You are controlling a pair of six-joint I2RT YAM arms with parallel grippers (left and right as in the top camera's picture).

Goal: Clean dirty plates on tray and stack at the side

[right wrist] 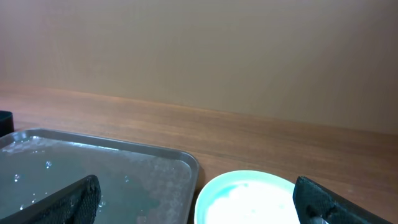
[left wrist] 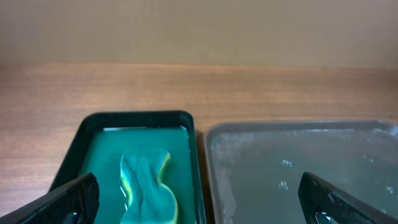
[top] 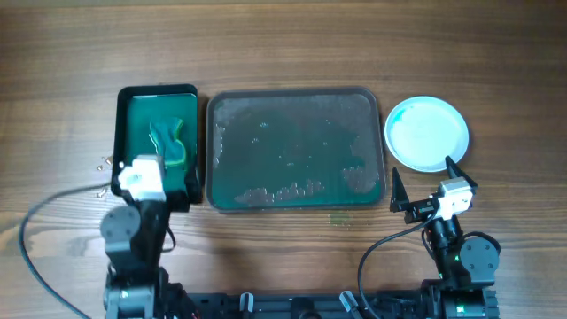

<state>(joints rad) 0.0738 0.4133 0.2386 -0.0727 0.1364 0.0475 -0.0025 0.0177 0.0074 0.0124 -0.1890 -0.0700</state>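
Overhead: sudsy tray (top: 292, 133) mid-table, no plates on it. A plate shows toward the right edge, plate count unclear.

Left wrist: left gripper (left wrist: 196, 190) wide, empty, sponge (left wrist: 146, 183) ahead.

Right wrist: right gripper (right wrist: 196, 190) wide, empty, near the plate. It is best lifted clear without nudging.

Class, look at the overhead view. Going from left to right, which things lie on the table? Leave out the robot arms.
small green tray → large grey-green tray → pale round plate
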